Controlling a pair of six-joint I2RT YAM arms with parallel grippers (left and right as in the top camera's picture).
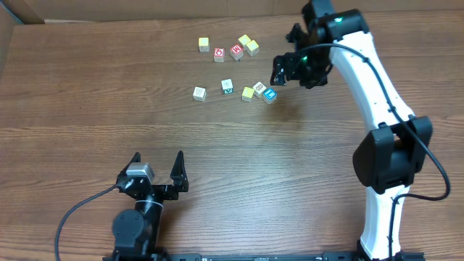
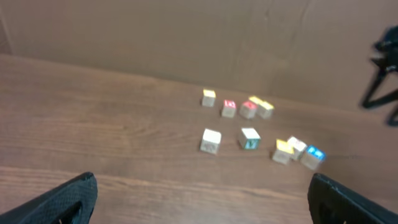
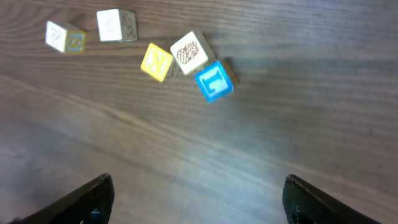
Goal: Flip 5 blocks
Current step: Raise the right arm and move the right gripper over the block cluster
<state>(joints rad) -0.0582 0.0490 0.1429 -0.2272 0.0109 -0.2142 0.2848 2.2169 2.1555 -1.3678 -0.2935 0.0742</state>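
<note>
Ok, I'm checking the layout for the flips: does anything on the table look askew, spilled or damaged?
Nothing looks spilled or damaged. Two clusters stand out: the yellow-faced wooden cube, the pineapple-printed cube and the blue-faced cube sit bunched together, each turned a different way, and a red-faced cube and two yellow-faced ones sit bunched askew at the back.

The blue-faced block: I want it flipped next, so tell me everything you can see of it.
The blue-faced block is a small pale wooden cube whose top face is bright blue with a white letter-like mark. It sits flat on the wooden table, turned askew to the grain, one corner seemingly touching the pineapple-printed block. Nothing grips it.
</note>
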